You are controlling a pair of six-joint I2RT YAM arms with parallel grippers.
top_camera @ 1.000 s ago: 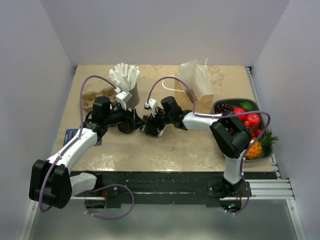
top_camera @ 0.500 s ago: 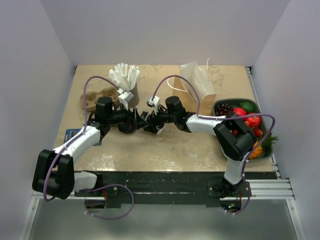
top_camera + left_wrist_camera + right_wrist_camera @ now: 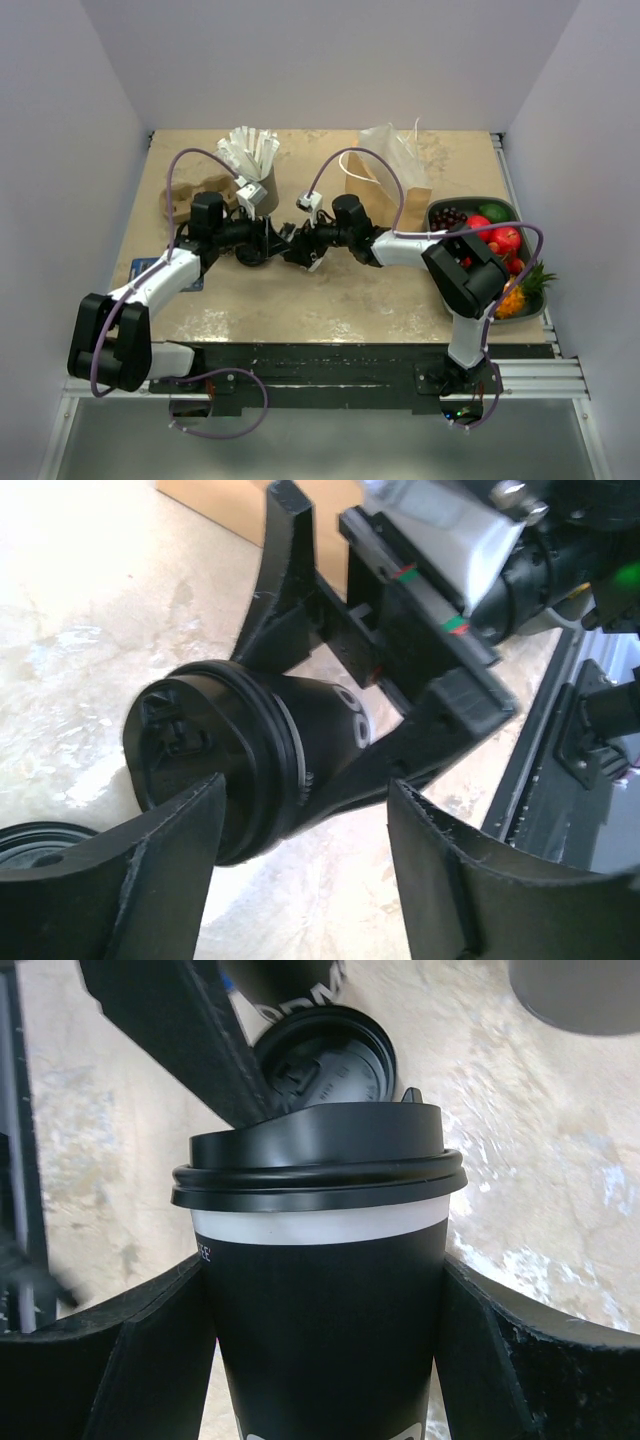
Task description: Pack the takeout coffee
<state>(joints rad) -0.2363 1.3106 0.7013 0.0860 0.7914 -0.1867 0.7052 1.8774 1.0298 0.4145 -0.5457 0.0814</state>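
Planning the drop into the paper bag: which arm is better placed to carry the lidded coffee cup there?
Right, probably. The right gripper clamps the takeout coffee by its body, and the paper bag stands nearer that arm. The left gripper only flanks the lid, jaws open.

Takeout coffee (image 3: 320, 1340): black wall, thin white band under black lid, white lettering on side. Loose lid (image 3: 335, 1060): black. Table (image 3: 300, 300): beige, mottled like marble. Paper bag (image 3: 405, 195): kraft brown below, paler near top. Fruit tray (image 3: 432, 212): dark grey. Fruit (image 3: 505, 240): red, green, dark purple, orange-yellow. Packets (image 3: 250, 148): white. Cup carrier (image 3: 183, 200): cardboard brown. Cables (image 3: 200, 153): lilac. Left arm (image 3: 160, 285): white links, black joints.
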